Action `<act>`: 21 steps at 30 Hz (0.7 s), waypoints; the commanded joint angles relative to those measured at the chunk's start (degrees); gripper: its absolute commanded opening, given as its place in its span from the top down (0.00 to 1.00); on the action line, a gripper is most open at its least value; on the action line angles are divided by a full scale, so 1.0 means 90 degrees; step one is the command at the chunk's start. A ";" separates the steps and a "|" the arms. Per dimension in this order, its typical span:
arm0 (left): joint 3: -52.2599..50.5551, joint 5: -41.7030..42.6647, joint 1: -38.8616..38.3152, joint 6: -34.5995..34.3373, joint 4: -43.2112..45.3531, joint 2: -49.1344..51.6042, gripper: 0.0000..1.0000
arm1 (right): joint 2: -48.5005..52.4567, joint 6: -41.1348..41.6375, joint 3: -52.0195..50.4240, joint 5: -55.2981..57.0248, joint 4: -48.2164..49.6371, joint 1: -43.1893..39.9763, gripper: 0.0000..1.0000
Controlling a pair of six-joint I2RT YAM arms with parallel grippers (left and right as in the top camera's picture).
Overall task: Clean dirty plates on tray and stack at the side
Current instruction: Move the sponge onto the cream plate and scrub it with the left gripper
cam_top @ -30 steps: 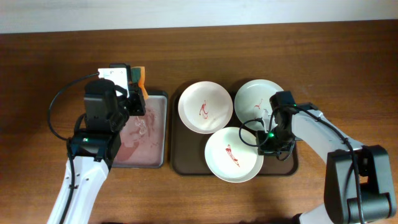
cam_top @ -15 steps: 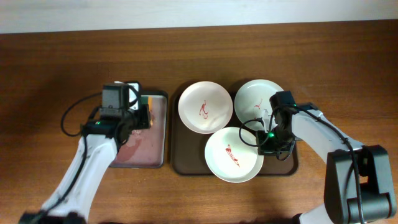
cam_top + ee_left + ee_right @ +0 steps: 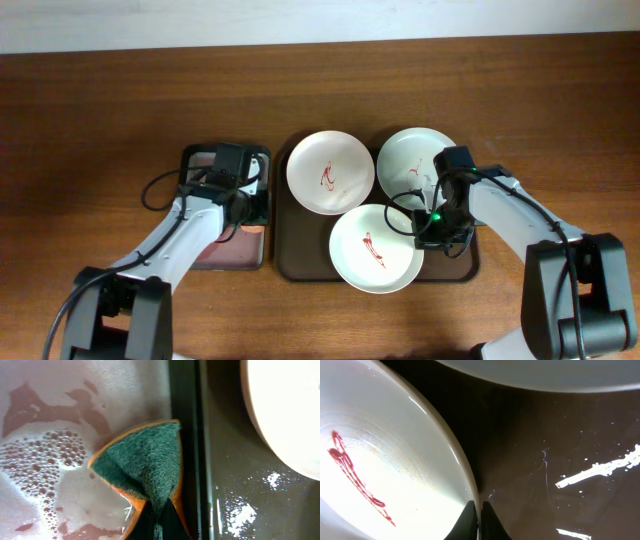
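Note:
Three white dirty plates with red sauce smears lie on the dark brown tray (image 3: 300,262): one at back left (image 3: 330,172), one at back right (image 3: 413,160), one at the front (image 3: 374,248). My right gripper (image 3: 424,232) is shut on the front plate's right rim (image 3: 470,491). My left gripper (image 3: 245,195) is shut on a green and orange sponge (image 3: 142,462), held over the right edge of the small tray with soapy pinkish water (image 3: 60,435).
The small narrow tray (image 3: 225,255) sits just left of the brown tray. Its dark rim (image 3: 185,425) runs between the sponge and the brown tray floor. Bare wooden table (image 3: 100,100) lies all around.
My left gripper has swung right and down with the sponge, from the small tray's back left corner to its right edge. The right arm and the plates have not moved.

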 commanded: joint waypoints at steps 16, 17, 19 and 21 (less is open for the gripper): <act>0.0665 -0.0466 -0.0347 -0.0024 -0.0483 -0.0787 1.00 | 0.0051 0.0005 0.0070 0.0107 0.0002 0.0046 0.96; 0.0702 -0.0347 -0.0372 -0.0134 -0.0478 -0.0894 1.00 | 0.0051 0.0005 0.0070 0.0107 0.0002 0.0046 0.96; 0.0709 0.0374 -0.0481 -0.0415 -0.0364 -0.1061 1.00 | 0.0051 0.0005 0.0070 0.0104 0.0000 0.0046 0.96; 0.0707 0.1078 -0.0665 -0.0619 -0.0240 -0.1037 1.00 | 0.0051 0.0005 0.0070 0.0104 0.0000 0.0046 0.96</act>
